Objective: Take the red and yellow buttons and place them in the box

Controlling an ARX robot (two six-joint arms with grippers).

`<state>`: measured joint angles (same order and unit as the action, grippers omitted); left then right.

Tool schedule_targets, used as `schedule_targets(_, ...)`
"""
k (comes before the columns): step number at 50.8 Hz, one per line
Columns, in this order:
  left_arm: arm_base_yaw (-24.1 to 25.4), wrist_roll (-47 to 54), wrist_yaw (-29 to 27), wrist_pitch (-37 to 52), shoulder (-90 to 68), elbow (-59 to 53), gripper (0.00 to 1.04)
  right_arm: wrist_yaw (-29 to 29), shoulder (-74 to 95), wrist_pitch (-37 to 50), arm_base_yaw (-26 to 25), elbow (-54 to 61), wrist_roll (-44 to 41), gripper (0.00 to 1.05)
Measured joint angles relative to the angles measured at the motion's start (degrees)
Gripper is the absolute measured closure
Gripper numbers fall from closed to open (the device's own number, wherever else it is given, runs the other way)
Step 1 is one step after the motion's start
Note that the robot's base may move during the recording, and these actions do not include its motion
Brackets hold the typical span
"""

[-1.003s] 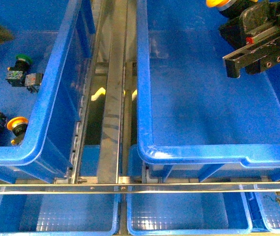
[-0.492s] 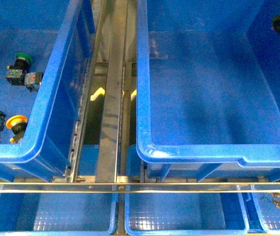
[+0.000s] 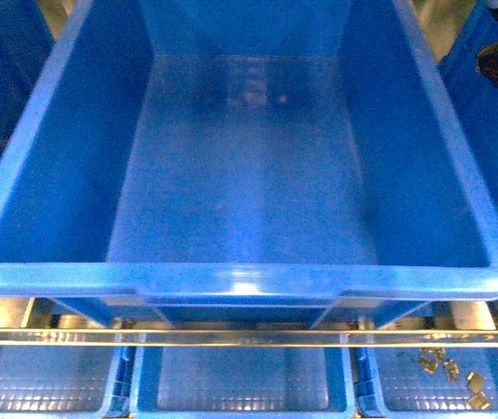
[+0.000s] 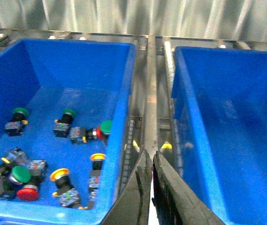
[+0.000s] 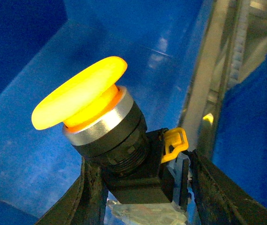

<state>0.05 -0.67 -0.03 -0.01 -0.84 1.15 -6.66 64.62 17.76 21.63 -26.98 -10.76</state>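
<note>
Corrugated metal sheeting backs the scene in the left wrist view, with steel rails and roller tracks running between two big blue crates. Front view now: the box fills almost the whole frame, its thick rounded rim and stepped front tab right up close, its smooth floor wide open from wall to wall. Below the front rim sits a metal rail, and under that a row of shallower blue bins; the rightmost one holds a scatter of small metal clips. A dark bit of arm pokes in at the far right edge, over the box's right wall.

Over to the right wrist view: the right hand is clamped on a yellow button, fingers pressing the black contact block from both sides, mushroom cap tilted up, blue crate floor below it.

Left wrist view: the left hand has its fingertips pressed together, nothing between them, hanging over the steel channel between the crates. To one side, the supply crate holds the rest: a red button, yellow-capped ones near its front rim, green-capped switches further back. The rim of the box sits just across the channel.
</note>
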Motion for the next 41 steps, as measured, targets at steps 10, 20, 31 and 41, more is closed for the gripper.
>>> schedule_targets(10, 0.0, 0.0, 0.0, 0.0, 0.0, 0.0, 1.02, -0.3, 0.0, -0.1, 0.5, 0.0, 0.5, 0.62)
schedule_targets(20, 0.0, 0.0, 0.0, 0.0, 0.0, 0.0, 1.02, -1.1, 0.0, -0.1, 1.4, 0.1, 0.7, 0.62)
schedule_targets(31, 0.0, 0.1, 0.3, 0.0, 0.0, 0.0, 1.02, -1.7, 0.2, 1.3, 2.1, 0.4, 1.1, 0.62)
schedule_targets(41, 0.0, 0.1, 0.2, 0.0, 0.0, 0.0, 1.02, -2.1, 0.8, 1.4, 3.4, 0.5, 1.7, 0.62)
